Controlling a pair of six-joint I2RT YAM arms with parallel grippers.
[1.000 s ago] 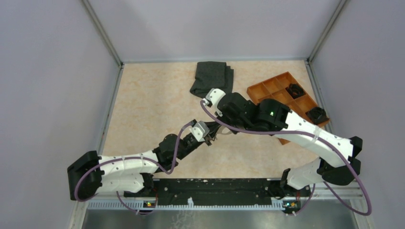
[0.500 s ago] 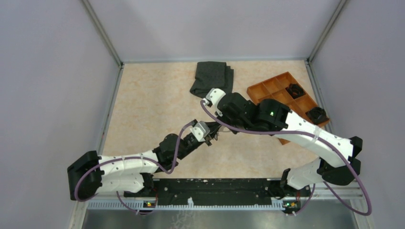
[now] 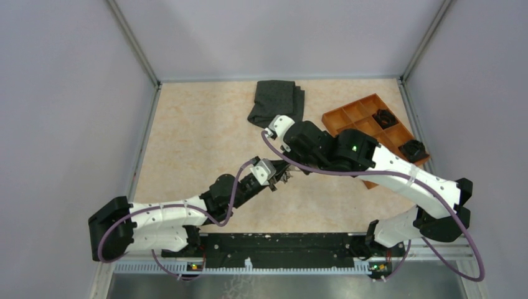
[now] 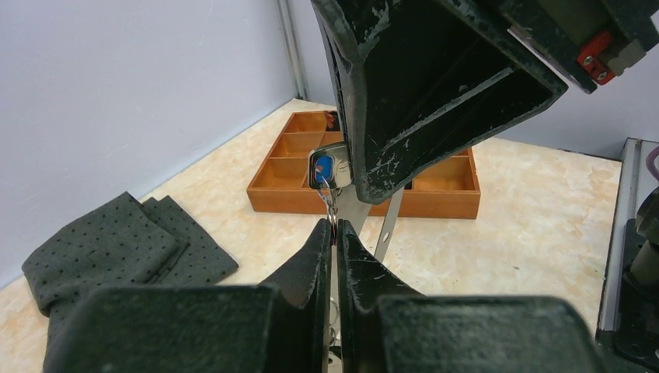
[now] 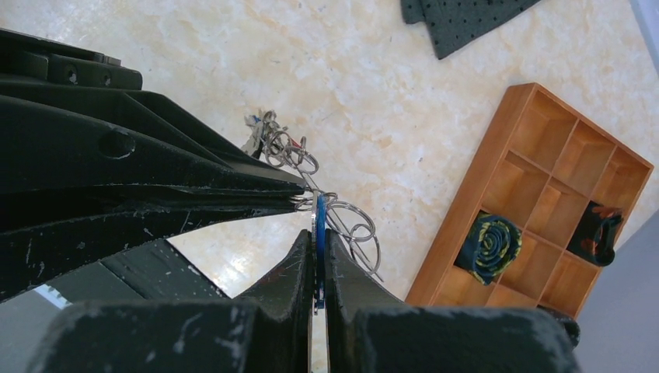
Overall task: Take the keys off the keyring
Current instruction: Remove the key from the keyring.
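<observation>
Both grippers meet above the middle of the table. My left gripper [image 3: 278, 179] [image 4: 334, 226] is shut on a thin wire loop of the keyring [image 4: 332, 208], which sticks out at its fingertips. My right gripper [image 3: 286, 170] [image 5: 318, 233] is shut on a blue-headed key [image 5: 320, 214] [image 4: 324, 169], held edge-on between its pads. Linked metal rings of the keyring [image 5: 356, 227] hang beside that key. More keys [image 5: 263, 137] bunch at the far end of the rings, behind the left fingers [image 5: 155, 186]. Pale metal blades [image 4: 391, 227] hang under the right gripper.
A folded dark grey cloth [image 3: 277, 103] [image 4: 109, 249] lies at the back of the table. A brown compartment tray [image 3: 348, 112] [image 5: 536, 179] sits at the right, holding a blue-yellow roll [image 5: 492, 241] and dark clumps [image 3: 412, 149]. Grey walls enclose the table.
My left gripper has barely moved. The right arm has not visibly moved.
</observation>
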